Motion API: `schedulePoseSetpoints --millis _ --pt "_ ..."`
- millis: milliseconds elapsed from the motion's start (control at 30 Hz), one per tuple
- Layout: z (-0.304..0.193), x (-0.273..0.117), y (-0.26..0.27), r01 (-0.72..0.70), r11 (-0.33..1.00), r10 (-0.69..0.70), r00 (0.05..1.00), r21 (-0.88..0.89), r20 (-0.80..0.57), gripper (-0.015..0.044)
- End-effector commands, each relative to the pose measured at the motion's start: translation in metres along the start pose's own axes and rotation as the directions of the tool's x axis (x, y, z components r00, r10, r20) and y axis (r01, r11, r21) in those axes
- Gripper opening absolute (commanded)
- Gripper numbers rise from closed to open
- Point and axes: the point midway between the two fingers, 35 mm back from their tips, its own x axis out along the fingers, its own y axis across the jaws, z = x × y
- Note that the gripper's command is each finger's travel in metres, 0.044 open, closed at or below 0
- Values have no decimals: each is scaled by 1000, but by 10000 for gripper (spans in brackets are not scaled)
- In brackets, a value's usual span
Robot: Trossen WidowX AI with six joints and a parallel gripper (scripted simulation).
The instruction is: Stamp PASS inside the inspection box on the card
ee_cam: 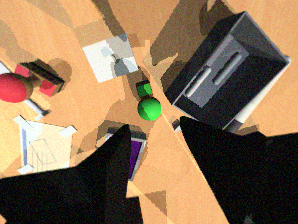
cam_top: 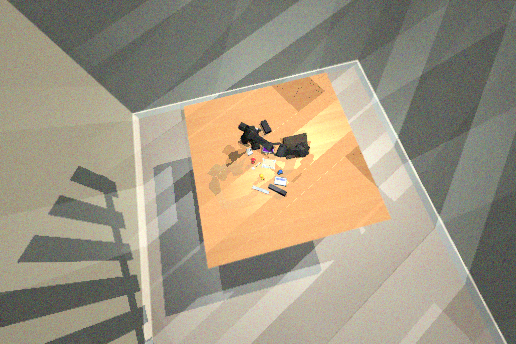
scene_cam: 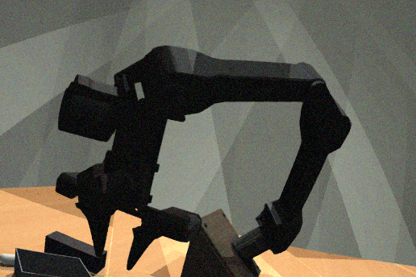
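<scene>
A stamp with a round green knob (ee_cam: 149,109) and a green block stands between the dark tray and the purple pad. My gripper (scene_cam: 114,262) (ee_cam: 154,125) is open and empty, pointing down, with the green knob just beyond its fingertips in the wrist view. A red-knobbed stamp (ee_cam: 11,88) (cam_top: 253,160) is at the left of the wrist view. The purple ink pad (ee_cam: 134,160) (cam_top: 267,150) is partly hidden behind a finger. A pale card (ee_cam: 61,154) (cam_top: 269,163), held by corner tabs, has faint lines on it. No stamp's lettering is readable.
A dark open tray (ee_cam: 260,45) (scene_cam: 48,263) holds small bars. A black block (scene_cam: 74,246) (cam_top: 265,127) is behind it. A white square (ee_cam: 107,70) lies beyond the green stamp. Yellow (cam_top: 261,176) and blue (cam_top: 280,172) objects, a white-blue rectangle (cam_top: 280,181) and a black bar (cam_top: 277,190) lie farther off.
</scene>
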Motion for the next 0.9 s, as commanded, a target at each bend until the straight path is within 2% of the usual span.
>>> schedulePoseSetpoints --millis 0,867 --pt "1 8 1 -5 1000 5 1000 4 0 212" --pt "1 51 1 -7 1000 7 1000 3 1 212"
